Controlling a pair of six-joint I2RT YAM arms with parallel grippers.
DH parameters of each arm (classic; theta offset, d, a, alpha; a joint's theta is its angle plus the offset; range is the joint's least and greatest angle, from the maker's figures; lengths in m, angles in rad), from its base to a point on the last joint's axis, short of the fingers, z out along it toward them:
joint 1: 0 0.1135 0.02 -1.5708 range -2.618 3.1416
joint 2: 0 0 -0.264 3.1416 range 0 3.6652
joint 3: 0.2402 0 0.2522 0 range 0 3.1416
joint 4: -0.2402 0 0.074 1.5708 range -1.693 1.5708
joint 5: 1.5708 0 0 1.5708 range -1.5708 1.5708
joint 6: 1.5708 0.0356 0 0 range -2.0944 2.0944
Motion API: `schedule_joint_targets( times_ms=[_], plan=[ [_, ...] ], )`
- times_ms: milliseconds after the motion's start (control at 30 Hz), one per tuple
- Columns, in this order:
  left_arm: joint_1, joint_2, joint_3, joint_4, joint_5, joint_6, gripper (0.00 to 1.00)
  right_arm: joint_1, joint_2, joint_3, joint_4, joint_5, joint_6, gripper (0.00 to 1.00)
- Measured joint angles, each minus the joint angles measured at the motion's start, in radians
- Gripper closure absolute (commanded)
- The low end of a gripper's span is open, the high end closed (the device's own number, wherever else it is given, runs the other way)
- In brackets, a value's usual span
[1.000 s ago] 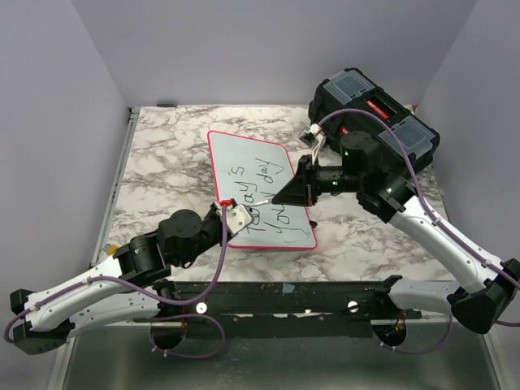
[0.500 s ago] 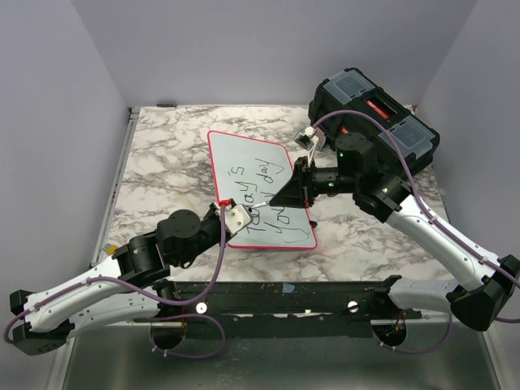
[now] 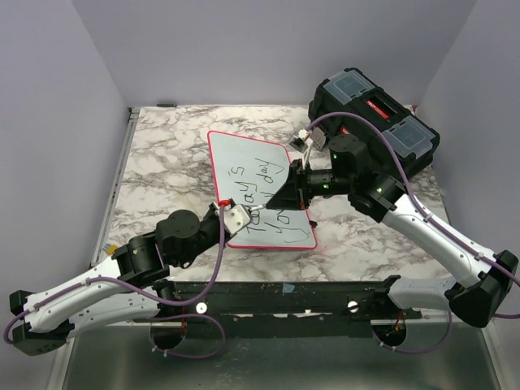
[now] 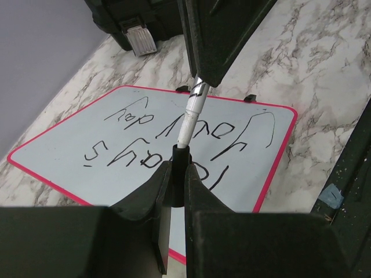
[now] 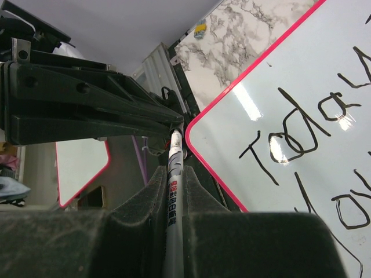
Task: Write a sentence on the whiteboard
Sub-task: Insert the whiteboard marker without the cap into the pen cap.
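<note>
The whiteboard (image 3: 236, 158) lies flat on the marble table, red-pink rimmed, also in the left wrist view (image 4: 69, 145) and the right wrist view (image 5: 301, 75). The sentence (image 3: 258, 188), black lettering in two lines, reads "Today's your day" (image 4: 151, 142) (image 5: 301, 127). My right gripper (image 3: 276, 197) (image 5: 174, 179) is shut on a grey-white marker (image 5: 174, 185) (image 4: 191, 113), held above the board's near edge. My left gripper (image 3: 244, 213) (image 4: 177, 174) is shut on the marker's black cap (image 4: 181, 159). The marker's end sits in the cap, and the two grippers face each other tip to tip.
A black toolbox (image 3: 374, 110) with red latches stands at the back right, behind the right arm; its corner shows in the left wrist view (image 4: 133, 17). The table's metal front rail (image 3: 284, 296) runs along the near edge.
The right arm has shifted a little left, bringing its gripper and the marker closer to the left gripper. The left arm has stayed put.
</note>
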Motion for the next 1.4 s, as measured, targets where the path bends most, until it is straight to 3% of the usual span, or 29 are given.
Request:
schedule_joint_targets(
  times_ms=[1400],
  plan=[
    [0.018, 0.003, -0.018, -0.126, 0.101, 0.001, 1.0, 0.132, 0.182, 0.142, -0.179, 0.07, -0.203, 0.99]
  ],
)
